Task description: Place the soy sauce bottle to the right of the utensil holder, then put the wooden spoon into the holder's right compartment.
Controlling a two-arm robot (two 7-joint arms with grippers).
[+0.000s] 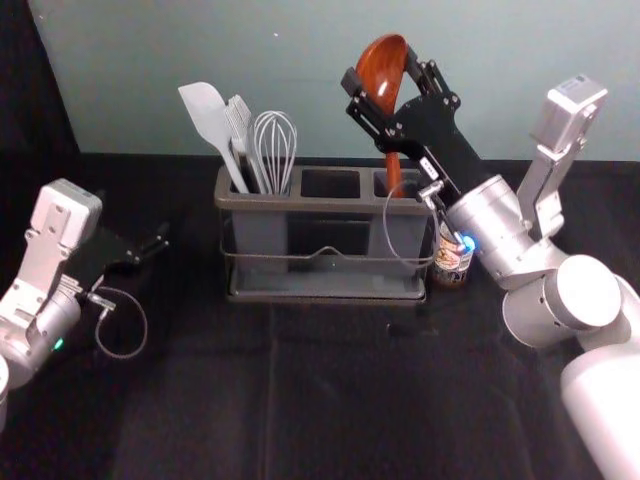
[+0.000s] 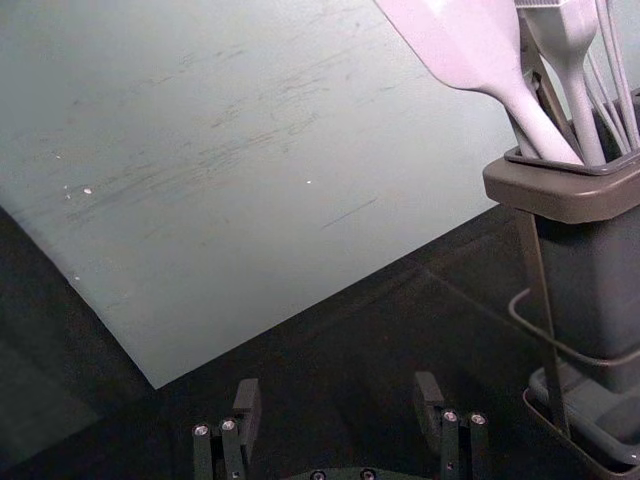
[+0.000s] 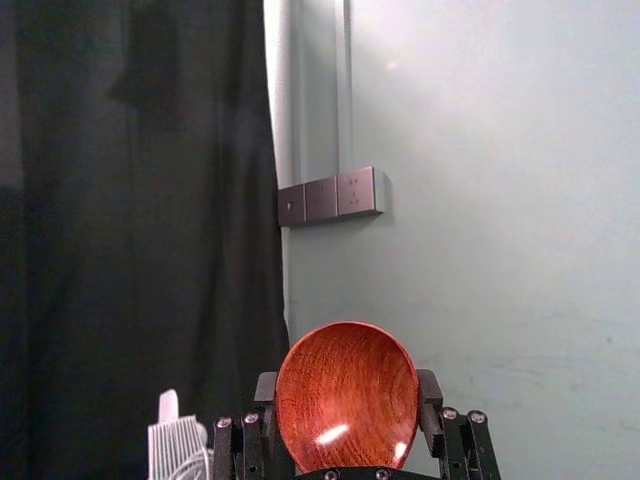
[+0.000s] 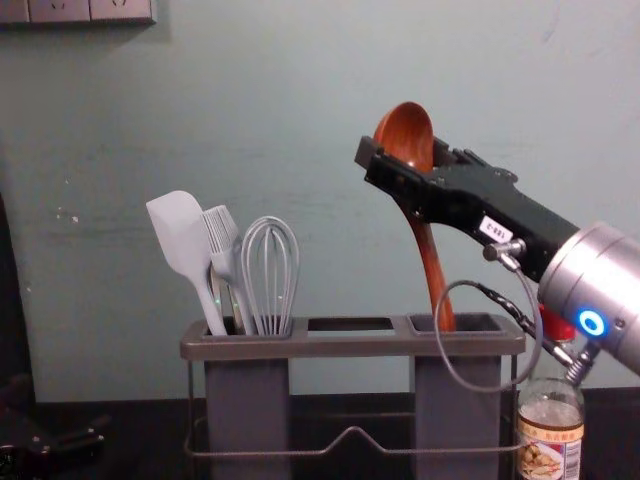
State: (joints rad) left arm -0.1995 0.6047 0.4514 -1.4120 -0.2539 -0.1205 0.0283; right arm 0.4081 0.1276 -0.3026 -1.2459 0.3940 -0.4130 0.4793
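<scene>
The right gripper (image 1: 384,84), in the upper right of the head view, grips the spoon (image 1: 383,60) by its bowl, with one finger on each side. In the right wrist view the bowl sits between the fingertips at the lower middle of the frame. The spoon is upright with a slight tilt, bowl up. Its handle runs down into the right compartment (image 4: 478,324) of the holder (image 1: 330,206), which stands at the centre of the head view.

The bottle (image 1: 452,262) stands upright just beside the holder's right end, partly behind the right arm. In the chest view it is at the lower right, with its red cap (image 4: 556,324) partly behind the arm and its label (image 4: 549,452) in sight.

In the holder's left compartment, left of centre in the head view, are the spatula (image 1: 207,114), the brush (image 1: 239,118) and the whisk (image 1: 275,145), heads up. The spatula leans toward the left of the frame.

The left gripper (image 1: 152,246) is at the left of the head view, well apart from the holder, above the black cloth (image 1: 330,400). Its fingers are wide apart, with nothing between them.
</scene>
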